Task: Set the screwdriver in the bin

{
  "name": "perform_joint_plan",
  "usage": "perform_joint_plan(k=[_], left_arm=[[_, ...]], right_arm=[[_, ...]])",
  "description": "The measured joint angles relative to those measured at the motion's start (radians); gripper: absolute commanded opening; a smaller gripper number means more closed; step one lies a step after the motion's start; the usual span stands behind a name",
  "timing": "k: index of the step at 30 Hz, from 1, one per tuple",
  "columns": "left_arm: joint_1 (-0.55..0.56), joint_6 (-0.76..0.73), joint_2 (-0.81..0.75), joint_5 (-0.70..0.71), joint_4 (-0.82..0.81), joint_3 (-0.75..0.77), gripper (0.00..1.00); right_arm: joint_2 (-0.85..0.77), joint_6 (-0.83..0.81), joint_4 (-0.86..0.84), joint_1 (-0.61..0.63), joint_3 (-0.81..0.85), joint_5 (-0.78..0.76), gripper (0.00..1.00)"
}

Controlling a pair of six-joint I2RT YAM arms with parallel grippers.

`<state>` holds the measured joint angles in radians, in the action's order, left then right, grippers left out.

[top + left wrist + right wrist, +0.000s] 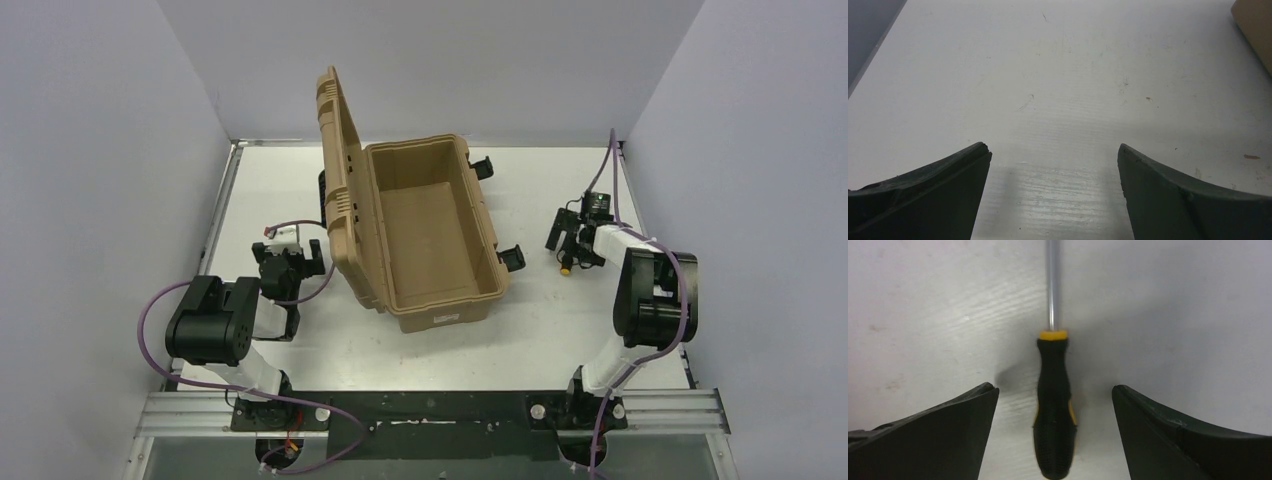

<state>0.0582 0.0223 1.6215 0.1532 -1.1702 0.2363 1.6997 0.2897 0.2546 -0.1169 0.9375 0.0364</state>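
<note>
The screwdriver [1054, 410], with a black handle, yellow accents and a thin metal shaft, lies flat on the white table, its shaft pointing away from the camera. My right gripper [1054, 388] is open and low over it, one finger on each side of the handle and neither touching it. In the top view the right gripper [568, 242] is to the right of the tan bin [440, 300], and the screwdriver [566, 267] shows only as a yellow spot. The bin stands open, its lid [340, 170] raised on the left. My left gripper [290, 257] is open and empty, left of the bin.
Black latches [512, 257] stick out from the bin's right side towards the right arm. A corner of the bin [1255, 25] shows at the top right of the left wrist view. Grey walls close in the table on three sides.
</note>
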Motion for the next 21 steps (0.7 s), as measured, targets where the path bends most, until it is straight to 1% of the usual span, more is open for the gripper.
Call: perform_joint_plan(k=[1,2,4,6,7,8,12,16,18,21], left_arm=[[0.000,0.000,0.000,0.000,0.000,0.000,0.97],[0.000,0.000,0.000,0.000,0.000,0.000,0.97],[0.000,0.000,0.000,0.000,0.000,0.000,0.97],[0.000,0.000,0.000,0.000,0.000,0.000,0.97],[0.000,0.000,0.000,0.000,0.000,0.000,0.97],[0.000,0.000,0.000,0.000,0.000,0.000,0.97],[0.000,0.000,0.000,0.000,0.000,0.000,0.97],[0.000,0.000,0.000,0.000,0.000,0.000,0.97],[0.000,0.000,0.000,0.000,0.000,0.000,0.97],[0.000,0.000,0.000,0.000,0.000,0.000,0.97]], right_arm=[[0.014,-0.014,0.006,0.003,0.016,-0.017,0.77],[0.021,-0.016,0.008,0.003,0.028,-0.005,0.69],[0.044,-0.022,0.010,0.004,0.045,-0.011,0.44],[0.058,-0.032,0.011,0.005,0.058,-0.024,0.16],[0.063,-0.032,0.012,0.005,0.063,-0.031,0.05],[0.066,-0.033,0.013,0.005,0.067,-0.035,0.00],[0.067,-0.036,0.056,0.024,0.087,-0.066,0.00],[0.054,-0.040,0.193,0.091,0.141,-0.117,0.00],[0.026,-0.040,0.283,0.141,0.208,-0.142,0.00],[-0.035,-0.027,0.378,0.220,0.356,-0.164,0.00]])
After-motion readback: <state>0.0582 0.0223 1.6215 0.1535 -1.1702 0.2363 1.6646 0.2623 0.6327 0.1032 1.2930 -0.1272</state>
